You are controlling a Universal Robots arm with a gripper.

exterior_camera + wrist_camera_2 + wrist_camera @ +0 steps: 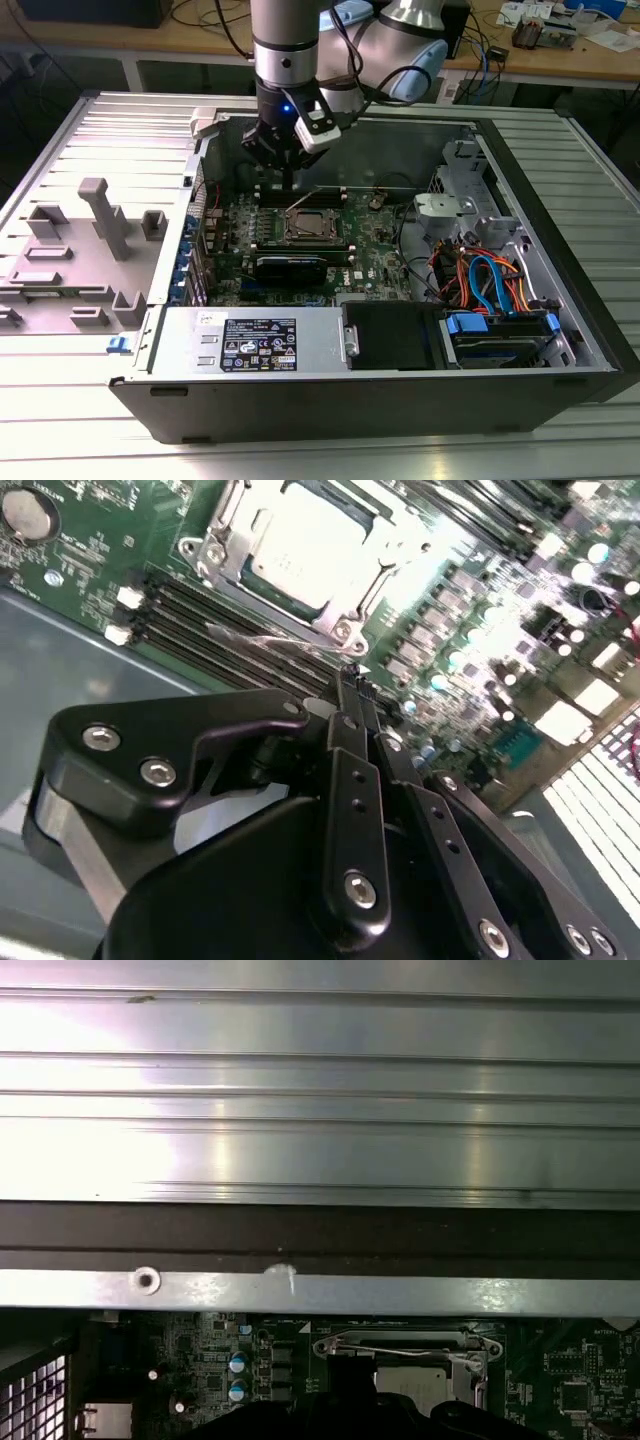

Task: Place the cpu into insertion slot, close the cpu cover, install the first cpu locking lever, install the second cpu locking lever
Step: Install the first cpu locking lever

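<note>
Black gripper (352, 685) up front in the second wrist view, fingers drawn together to a narrow point, and nothing I can make out is clamped between them. Right off that point lies a thin wire locking lever (268, 638). Its long axis runs along the memory slots (215, 615), crosswise to the way the fingers reach. The lever's near end comes up just beside the fingertips; whether they touch, I cannot tell.

Across that bank of slots sits the cpu (300, 555), bright metal top, lying flat. The cpu cover (228, 538) frames it and looks to be down over it, by my reading. Whether the lever is latched, I cannot tell.

Over to the exterior view: the insertion slot (307, 226) sits near the middle of the green circuit board (385, 250). The arm hangs upright over the board's edge along the computer case (400, 150) wall, the edge opposite the power supply (258, 345). So the slot lies from the fingertips toward the power supply side, near but apart, with the memory slots and the lever in between.

By my judgement the chip is seated and covered, and the work now stands at the levers, with the gripper nearest the one on its own side of the slot.
</note>
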